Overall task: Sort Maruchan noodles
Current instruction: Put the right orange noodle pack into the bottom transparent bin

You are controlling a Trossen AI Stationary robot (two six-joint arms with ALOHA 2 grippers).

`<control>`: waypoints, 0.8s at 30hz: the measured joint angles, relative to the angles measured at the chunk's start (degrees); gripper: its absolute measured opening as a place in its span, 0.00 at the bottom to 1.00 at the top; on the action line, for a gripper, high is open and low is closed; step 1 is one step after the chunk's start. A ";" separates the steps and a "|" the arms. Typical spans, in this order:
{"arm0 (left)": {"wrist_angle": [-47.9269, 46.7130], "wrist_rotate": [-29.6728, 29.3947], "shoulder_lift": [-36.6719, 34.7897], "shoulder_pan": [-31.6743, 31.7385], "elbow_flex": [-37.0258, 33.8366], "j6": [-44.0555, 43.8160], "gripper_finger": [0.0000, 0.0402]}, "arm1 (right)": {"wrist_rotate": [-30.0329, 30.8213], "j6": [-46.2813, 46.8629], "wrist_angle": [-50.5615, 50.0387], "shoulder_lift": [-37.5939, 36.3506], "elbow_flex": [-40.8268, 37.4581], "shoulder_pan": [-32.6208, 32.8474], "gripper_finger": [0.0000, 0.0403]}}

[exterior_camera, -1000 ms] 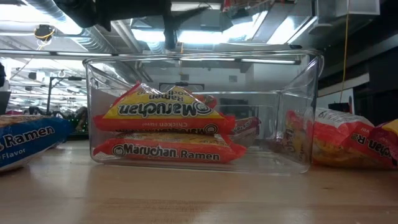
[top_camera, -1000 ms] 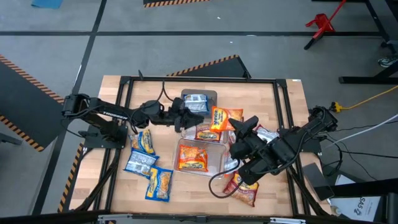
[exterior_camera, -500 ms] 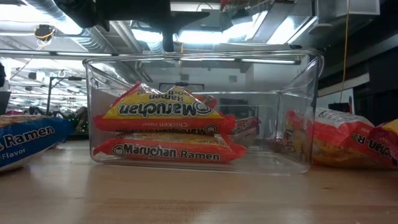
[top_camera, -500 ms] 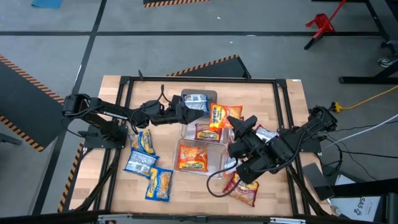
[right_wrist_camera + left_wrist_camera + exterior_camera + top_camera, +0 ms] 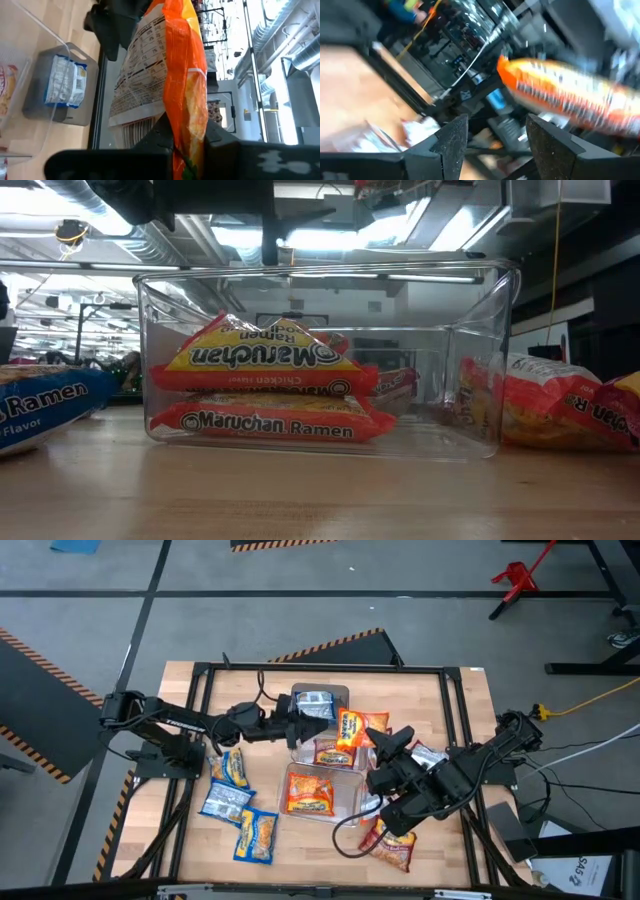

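Just beyond the clear bin (image 5: 482,380) that already holds two orange packets (image 5: 258,362), the right gripper (image 5: 186,134) stays clamped on another orange packet (image 5: 176,65). It holds the packet upright in the air with the nutrition panel turned toward its wrist. Facing it from the far-left side of that bin, the left gripper (image 5: 497,145) has its fingers apart and grips nothing, with the orange packet hanging in front of them.

Over the last second we see little change. The left gripper has eased back a touch and come forward again, and the held packet has barely shifted. We judge the sort is paused mid-carry: this packet is in no bin yet, and its likely home is the clear bin of matching orange ones.

Directly behind that bin stands a second clear bin (image 5: 299,751) with a red packet inside. Behind that one, a grey bin (image 5: 80,51) holds a blue-and-silver packet (image 5: 62,82). Three blue-and-yellow packets (image 5: 232,768) lie loose to the left of the clear bin, and red packets (image 5: 392,848) lie loose to its right, under the right arm, so much of the sorting is not yet done.

All of it sits on a pale wooden table (image 5: 462,700) edged by a black frame. Around the table is grey floor marked with hazard-striped tape (image 5: 335,643). A red stand (image 5: 515,578) sits far behind the bin to the right, and a yellow cable (image 5: 590,695) trails off on that side. Ceiling lights and ducts show through the bin's walls.
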 joint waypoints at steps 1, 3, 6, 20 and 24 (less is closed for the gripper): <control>-0.43 0.85 0.00 0.00 0.00 4.59 0.49 | 0.01 1.04 0.09 0.00 0.00 0.00 0.04; -0.89 1.72 0.00 -0.36 0.00 12.48 0.49 | -0.90 3.68 0.09 0.00 0.00 -0.02 0.04; -0.88 2.19 0.00 -1.59 0.00 24.71 0.49 | -3.17 7.12 0.15 0.00 0.00 -0.02 0.04; -17.91 -5.45 0.00 -6.05 10.74 57.77 0.69 | -10.01 14.86 2.25 0.00 0.00 -0.11 0.04; -20.34 -4.98 0.00 -8.27 12.10 69.13 0.70 | -10.64 15.19 2.28 0.00 0.00 -0.11 0.04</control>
